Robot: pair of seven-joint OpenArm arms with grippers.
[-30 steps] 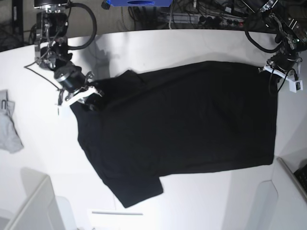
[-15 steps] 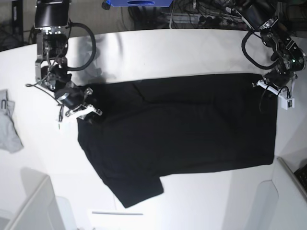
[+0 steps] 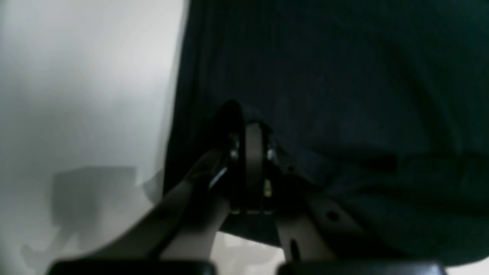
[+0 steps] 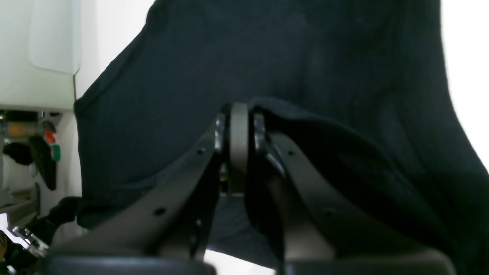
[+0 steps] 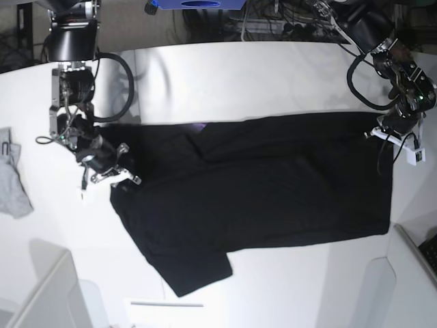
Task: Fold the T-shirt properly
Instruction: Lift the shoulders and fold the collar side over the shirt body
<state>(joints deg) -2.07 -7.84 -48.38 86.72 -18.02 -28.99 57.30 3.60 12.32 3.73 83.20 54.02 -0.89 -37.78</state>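
The black T-shirt (image 5: 259,191) lies spread on the white table (image 5: 239,75), with its far edge doubled over toward the near side. A sliver of purple (image 5: 198,126) shows at the fold line. At the shirt's left end in the base view, my right gripper (image 5: 116,179) is shut on the lifted black cloth (image 4: 305,76). My left gripper (image 5: 396,139) is shut on the cloth at the right end. Each wrist view shows the jaws pressed together, right gripper (image 4: 238,110) and left gripper (image 3: 250,128), with dark fabric (image 3: 344,76) draped over the fingers.
A small light grey garment (image 5: 13,181) lies at the table's left edge. White bins stand at the near left (image 5: 48,294) and near right (image 5: 410,273). Cables and a blue object (image 5: 198,3) sit behind the table's far edge.
Both grippers have moved toward the near side of the table, drawing the shirt's far edge over its body. The folded strip is wider and the shirt's outline shallower.
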